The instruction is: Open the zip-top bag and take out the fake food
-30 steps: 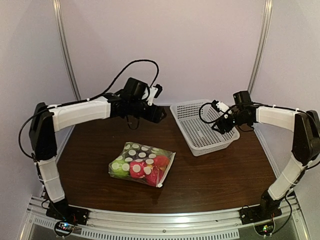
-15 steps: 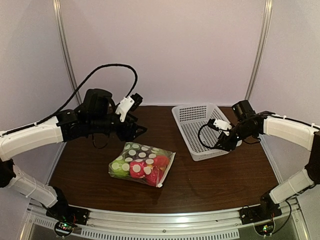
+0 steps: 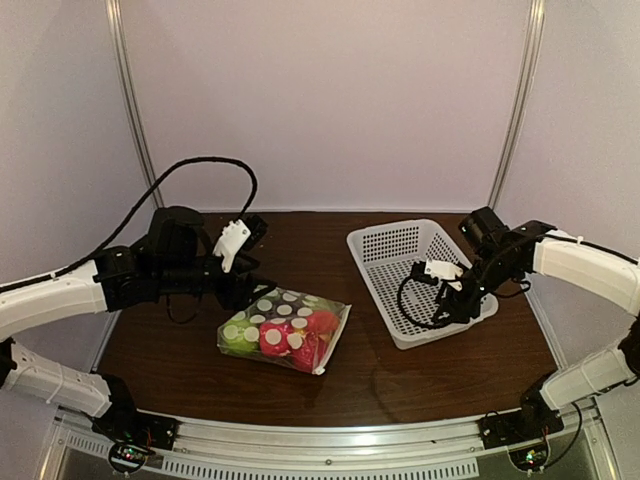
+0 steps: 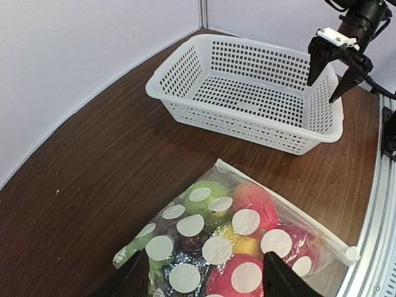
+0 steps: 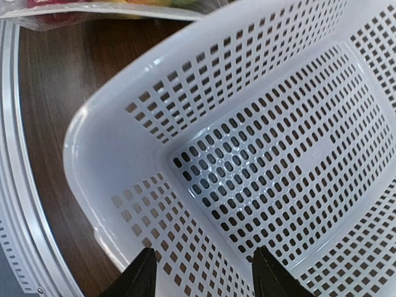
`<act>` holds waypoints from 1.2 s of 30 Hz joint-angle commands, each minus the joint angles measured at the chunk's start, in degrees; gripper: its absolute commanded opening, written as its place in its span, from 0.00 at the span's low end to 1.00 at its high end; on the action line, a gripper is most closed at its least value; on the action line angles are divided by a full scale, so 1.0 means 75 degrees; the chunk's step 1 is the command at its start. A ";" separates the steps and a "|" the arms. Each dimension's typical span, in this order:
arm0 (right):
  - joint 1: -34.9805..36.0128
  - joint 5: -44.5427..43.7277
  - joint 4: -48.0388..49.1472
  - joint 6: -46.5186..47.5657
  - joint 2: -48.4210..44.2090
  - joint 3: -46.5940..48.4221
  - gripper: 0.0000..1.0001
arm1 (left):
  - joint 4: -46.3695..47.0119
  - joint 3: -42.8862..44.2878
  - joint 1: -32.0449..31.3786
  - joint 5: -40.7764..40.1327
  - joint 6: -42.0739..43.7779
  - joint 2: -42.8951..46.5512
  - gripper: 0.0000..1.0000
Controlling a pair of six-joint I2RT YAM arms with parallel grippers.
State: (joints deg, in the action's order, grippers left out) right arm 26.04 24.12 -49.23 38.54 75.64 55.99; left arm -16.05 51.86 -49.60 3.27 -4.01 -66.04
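Left wrist: fake food point(image 4: 257, 195) sits inside zip-top bag point(image 4: 218, 249) (basket point(image 4: 247, 127) stands apart).

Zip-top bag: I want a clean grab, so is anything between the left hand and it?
Nothing visible does: the left hand hangs open at the edge of the zip-top bag, and the white basket sits apart, beyond the bag.

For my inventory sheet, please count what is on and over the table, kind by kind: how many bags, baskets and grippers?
zip-top bag: 1 (the fake food inside overlaps, so it is not counted)
white basket: 1
grippers: 2 (left gripper, right gripper)
Total: 4
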 commanded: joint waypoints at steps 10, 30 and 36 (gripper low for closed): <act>0.2558 -0.0137 0.1924 0.1189 0.0874 0.1066 0.41 | 0.0476 0.0020 -0.0010 -0.1471 -0.1349 -0.1010 0.70; 0.4517 -0.1343 0.5056 0.1605 0.2436 0.0101 0.45 | 0.0368 0.1060 0.0192 -0.2302 -0.2186 -0.1086 0.73; 0.4762 -0.2363 0.6528 0.1179 0.2757 -0.0077 0.32 | 0.0342 0.0969 0.0239 -0.2579 -0.1944 -0.0883 0.73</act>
State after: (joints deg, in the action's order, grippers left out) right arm 60.62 12.73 -8.56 49.15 94.52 56.38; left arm -13.85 58.39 -48.42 -13.72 -20.47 -74.46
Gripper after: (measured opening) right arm 0.370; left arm 0.731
